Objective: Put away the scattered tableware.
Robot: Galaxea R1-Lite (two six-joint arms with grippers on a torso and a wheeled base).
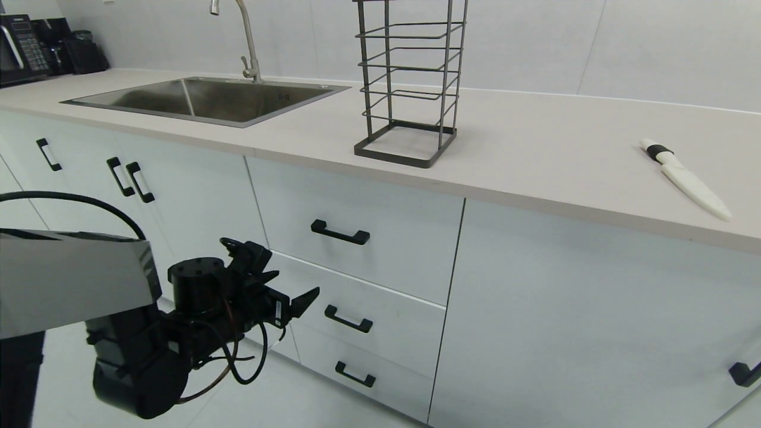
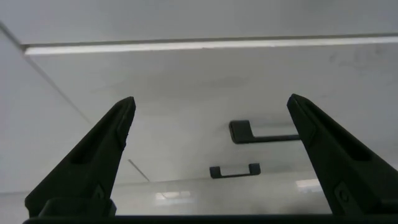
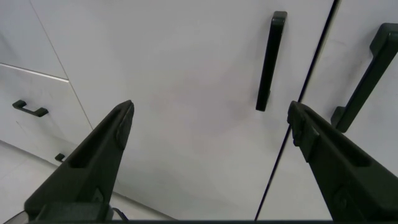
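A white knife (image 1: 684,177) with a black band on its handle lies on the pale countertop (image 1: 535,148) at the far right. A tall black wire rack (image 1: 410,83) stands on the counter near the middle. My left gripper (image 1: 297,303) hangs low in front of the drawers, well below the counter. It is open with nothing between its fingers, and in the left wrist view the left gripper (image 2: 211,102) faces two black drawer handles (image 2: 264,132). My right gripper (image 3: 211,107) is open and empty, facing a cabinet door with a vertical black handle (image 3: 271,61).
A steel sink (image 1: 208,98) with a faucet (image 1: 247,35) is set into the counter at the left. A microwave (image 1: 21,47) stands in the back left corner. Three drawers with black handles (image 1: 339,232) stack below the rack, with cabinet doors on either side.
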